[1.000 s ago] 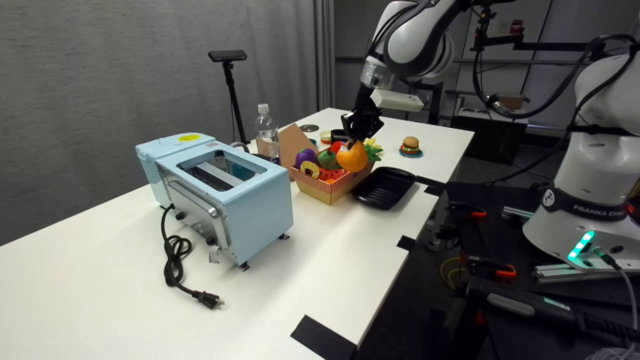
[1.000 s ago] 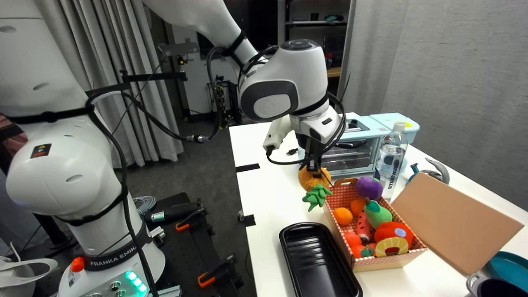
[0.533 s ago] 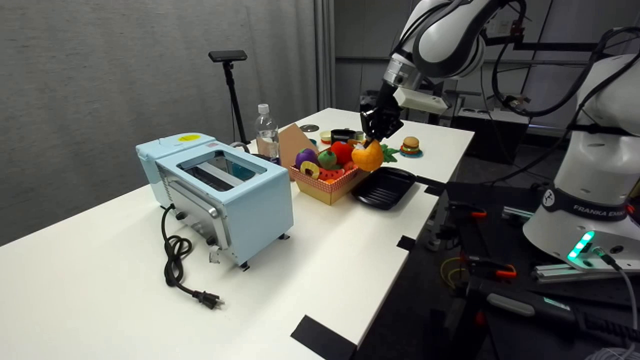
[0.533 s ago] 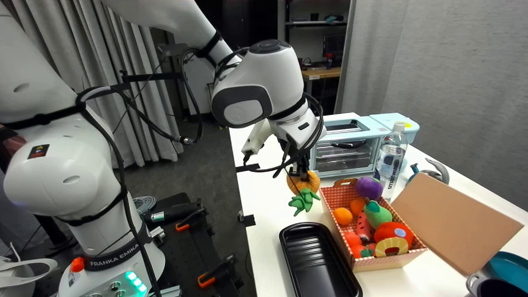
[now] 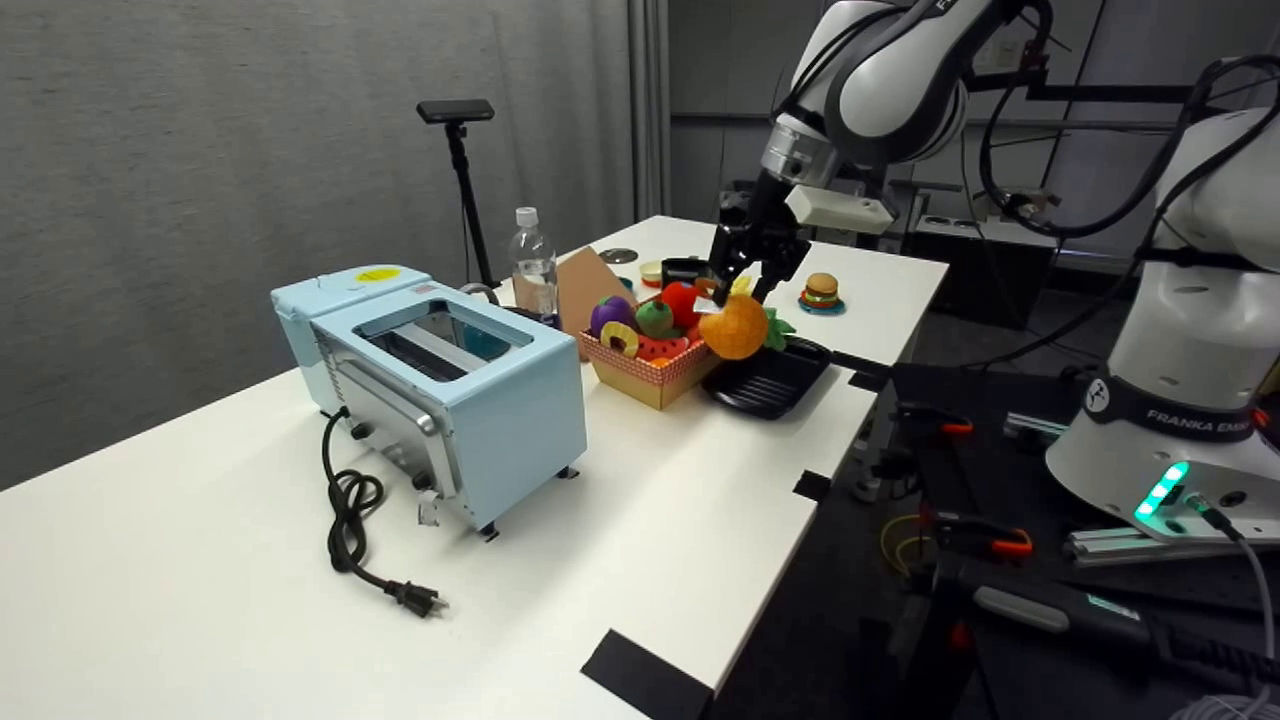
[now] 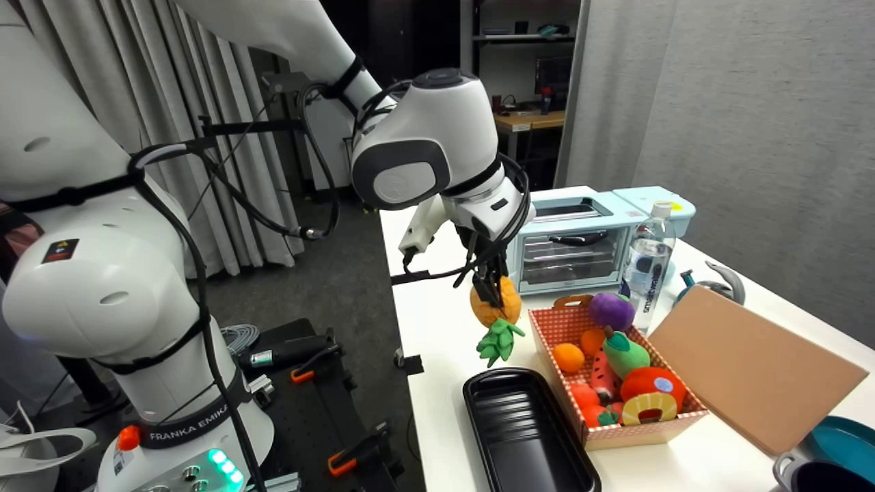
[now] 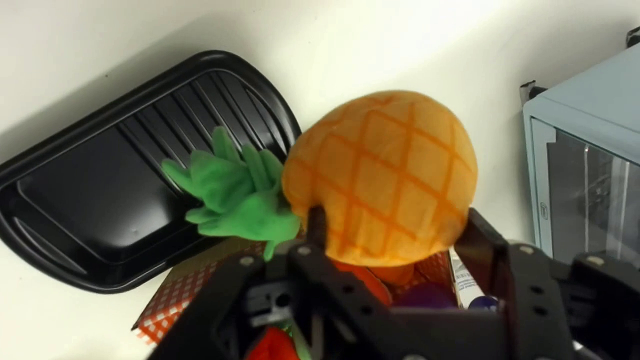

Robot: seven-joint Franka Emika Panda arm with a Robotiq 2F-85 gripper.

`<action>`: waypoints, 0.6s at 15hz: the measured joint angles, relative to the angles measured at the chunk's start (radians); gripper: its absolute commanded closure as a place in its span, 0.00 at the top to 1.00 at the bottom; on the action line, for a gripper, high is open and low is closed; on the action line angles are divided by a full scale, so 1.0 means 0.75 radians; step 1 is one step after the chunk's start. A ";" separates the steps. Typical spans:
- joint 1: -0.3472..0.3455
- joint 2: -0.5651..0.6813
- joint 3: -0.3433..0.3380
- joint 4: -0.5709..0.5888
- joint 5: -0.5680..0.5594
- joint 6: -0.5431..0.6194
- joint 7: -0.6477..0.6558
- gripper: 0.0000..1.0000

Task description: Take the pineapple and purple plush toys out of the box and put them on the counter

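Observation:
The pineapple, an orange plush with green leaves, is outside the box, beside its rim in both exterior views. My gripper has its fingers spread wide, one on each side of the pineapple's body, and the toy hangs low between the tips. A gap to the counter remains. The purple plush lies in the red-checked box, at the end nearest the oven; the wrist view catches only part of it below the pineapple.
A black tray stands against the box, partly under the pineapple's leaves in the wrist view. Several other plush fruits share the box. Around it are a light blue toaster oven, a water bottle and a brown board.
The gripper carried the pineapple away from the box, toward the robot's side of the counter. Its fingers have since spread, and the pineapple has dropped slightly below them.

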 measured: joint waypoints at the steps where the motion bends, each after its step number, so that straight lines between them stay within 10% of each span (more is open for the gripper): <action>1: 0.000 0.008 0.009 0.000 -0.011 -0.001 0.000 1.00; 9: 0.000 0.122 0.033 0.012 -0.066 -0.008 -0.004 1.00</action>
